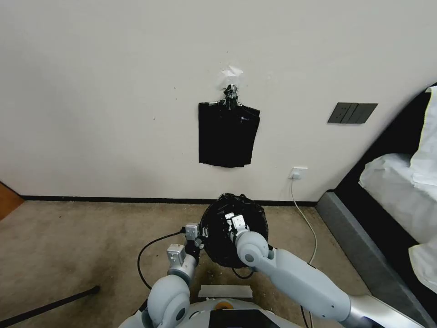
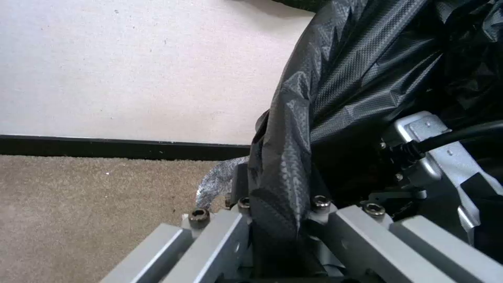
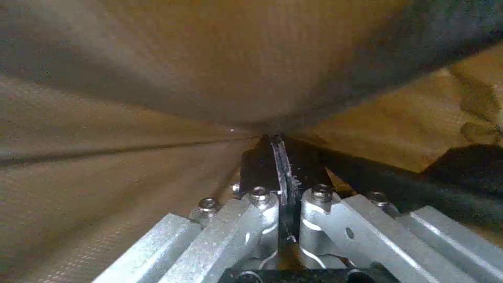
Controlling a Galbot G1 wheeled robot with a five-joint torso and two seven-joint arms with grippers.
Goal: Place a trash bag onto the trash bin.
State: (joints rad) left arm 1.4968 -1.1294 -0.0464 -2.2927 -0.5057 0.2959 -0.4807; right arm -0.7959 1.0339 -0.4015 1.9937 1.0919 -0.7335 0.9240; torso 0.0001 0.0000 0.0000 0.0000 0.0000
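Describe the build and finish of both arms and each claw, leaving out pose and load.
Both arms are pale grey-white with rounded, ball-like joints. The left claw and right claw sit on boxy silver metal blocks, each with a black cable attached. The wrist views show flat silver linkage bars with dark hex bolts, and black fingers on the right claw.

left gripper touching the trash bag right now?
Touching. Left wrist view shows the left gripper pinching a fold of the trash bag between its fingers.

A bedroom at home — bed (image 1: 400,182) with white bedding, carpet (image 1: 91,246), wall socket (image 1: 297,173).
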